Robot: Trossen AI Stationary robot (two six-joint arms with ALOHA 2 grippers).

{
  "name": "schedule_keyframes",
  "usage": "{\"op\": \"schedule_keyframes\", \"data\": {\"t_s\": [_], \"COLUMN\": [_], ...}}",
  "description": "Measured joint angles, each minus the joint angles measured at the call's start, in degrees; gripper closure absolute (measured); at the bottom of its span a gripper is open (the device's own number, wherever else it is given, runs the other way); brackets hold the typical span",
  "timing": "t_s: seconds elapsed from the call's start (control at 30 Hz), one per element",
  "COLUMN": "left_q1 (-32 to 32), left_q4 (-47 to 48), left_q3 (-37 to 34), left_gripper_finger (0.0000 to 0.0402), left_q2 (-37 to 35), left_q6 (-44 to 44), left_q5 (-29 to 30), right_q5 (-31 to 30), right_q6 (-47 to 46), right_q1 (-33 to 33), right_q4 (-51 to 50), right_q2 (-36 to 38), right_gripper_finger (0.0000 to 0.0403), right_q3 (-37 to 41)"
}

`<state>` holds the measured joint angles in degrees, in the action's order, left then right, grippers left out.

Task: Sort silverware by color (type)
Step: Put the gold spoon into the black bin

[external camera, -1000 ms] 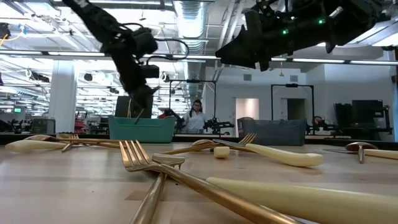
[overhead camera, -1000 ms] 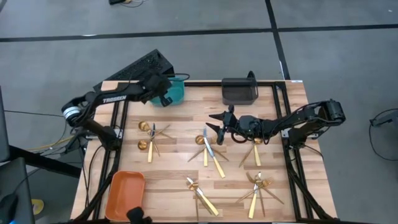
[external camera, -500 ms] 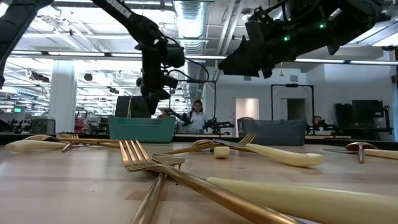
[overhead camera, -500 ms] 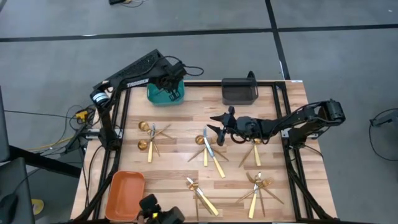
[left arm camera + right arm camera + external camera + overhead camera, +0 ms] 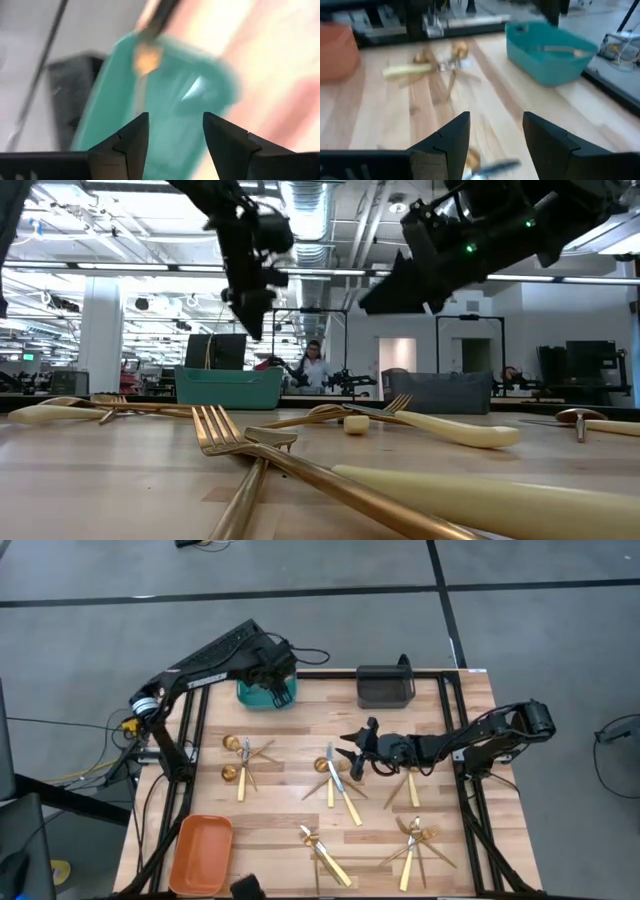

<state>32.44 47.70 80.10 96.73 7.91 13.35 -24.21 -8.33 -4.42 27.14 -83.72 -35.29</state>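
Your left gripper [image 5: 272,672] hangs over the teal bin [image 5: 266,692] at the table's [image 5: 290,795] 11 o'clock, fingers spread and empty, with a gold piece [image 5: 146,56] lying in the bin just past them. Your right gripper [image 5: 355,752] reaches in well above the table from 3 o'clock, fingers apart and holding nothing, with a silverware [image 5: 337,783] cluster at its 7 o'clock. More clusters dot the wooden table, and a person [image 5: 312,368] stands in the bright room behind.

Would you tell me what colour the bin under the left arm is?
Teal bin, clearest in the high view.
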Motion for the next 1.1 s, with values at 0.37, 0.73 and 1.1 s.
{"op": "schedule_keyframes", "data": {"t_s": [0.37,0.73,1.1], "left_q1": [-19.53,-31.98,-32.26], "left_q4": [-51.23,-66.2,-65.03], "left_q3": [-36.9,-44.75,-44.73], "left_gripper_finger": [0.0226,0.0226,0.0226], "left_q2": [-19.74,-19.68,-19.47], "left_q6": [-11.01,-11.09,-11.8], "left_q5": [-11.16,3.1,6.07], "right_q5": [-13.2,5.44,16.22], "right_q6": [-13.93,-18.87,-19.83], "right_q1": [-3.95,8.18,10.63], "right_q4": [-19.77,-21.48,-18.68], "right_q2": [0.0,-1.22,-9.97], "right_gripper_finger": [0.0218,0.0252,0.0241], "right_q3": [0.02,0.0,0.0]}}
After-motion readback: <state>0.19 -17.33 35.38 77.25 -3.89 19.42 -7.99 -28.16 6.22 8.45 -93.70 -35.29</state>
